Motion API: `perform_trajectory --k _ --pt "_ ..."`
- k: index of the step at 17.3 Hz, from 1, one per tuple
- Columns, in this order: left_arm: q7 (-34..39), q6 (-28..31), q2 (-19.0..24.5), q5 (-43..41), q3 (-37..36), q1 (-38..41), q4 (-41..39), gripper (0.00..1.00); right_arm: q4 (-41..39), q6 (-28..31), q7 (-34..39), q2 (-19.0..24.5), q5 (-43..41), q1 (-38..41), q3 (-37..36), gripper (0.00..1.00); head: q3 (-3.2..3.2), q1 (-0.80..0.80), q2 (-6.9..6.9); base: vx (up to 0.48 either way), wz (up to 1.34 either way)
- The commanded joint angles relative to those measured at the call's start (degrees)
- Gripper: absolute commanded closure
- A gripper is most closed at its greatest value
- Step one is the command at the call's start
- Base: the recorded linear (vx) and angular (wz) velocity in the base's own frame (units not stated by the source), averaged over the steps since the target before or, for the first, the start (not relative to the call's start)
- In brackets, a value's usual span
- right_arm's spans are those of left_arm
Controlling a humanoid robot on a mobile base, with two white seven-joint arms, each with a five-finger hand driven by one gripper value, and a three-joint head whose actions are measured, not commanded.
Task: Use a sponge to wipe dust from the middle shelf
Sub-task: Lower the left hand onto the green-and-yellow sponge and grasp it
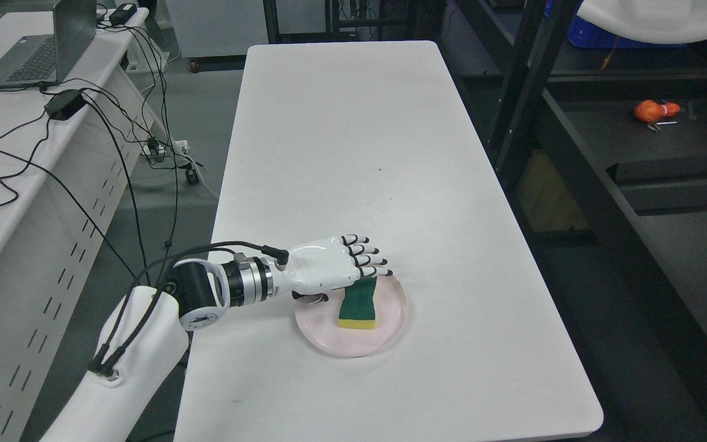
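A green and yellow sponge [358, 305] lies on a pale pink plate [390, 331] near the front of the white table [353, 153]. My left hand [353, 261] reaches in from the lower left and hovers over the sponge's far end and the plate's back-left rim, palm down. Its fingers [370, 259] are stretched out and hold nothing; the thumb [312, 298] hangs below the palm. I cannot tell whether the hand touches the sponge. The dark shelf unit [666, 141] stands to the right of the table. My right arm does not show.
A black shelf post [516, 92] stands close to the table's right edge. An orange object [654, 110] lies on a shelf board. On the left, a white desk [16, 159] carries a laptop [40, 49], a power adapter [65, 103] and trailing cables.
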Motion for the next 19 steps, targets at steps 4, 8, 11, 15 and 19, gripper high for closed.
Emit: perform_trajectory --k 4,8,11,15,19 --pt "-0.1 0.0 -1.4 -1.6 -4.5 -0.5 1.0 0.03 -1.0 4.1 0.0 -1.0 0.0 0.0 0.0 0.0 0.0 0.0 0.0 -0.013 -0.09" --pt "-0.8 0.0 -0.5 -1.6 -2.5 -0.4 0.9 0.04 -1.0 4.1 0.0 -1.0 0.0 0.0 0.0 0.0 0.0 0.0 0.0 0.003 0.04" --pt "-2.0 0.0 -0.4 -1.7 -1.9 -0.1 2.0 0.09 -1.0 4.1 0.0 -1.0 0.0 0.0 0.0 0.0 0.0 0.0 0.0 0.003 -0.02" --pt "-4.6 0.0 -1.4 -1.6 -0.9 -0.1 3.3 0.22 -1.0 4.1 0.0 -1.0 0.0 0.0 0.0 0.0 0.0 0.0 0.0 0.0 0.0" --pt "-6.2 0.0 -1.6 -1.5 0.2 0.0 4.0 0.34 -1.0 4.1 0.0 -1.0 0.0 0.0 0.0 0.0 0.0 0.0 0.0 0.0 0.0"
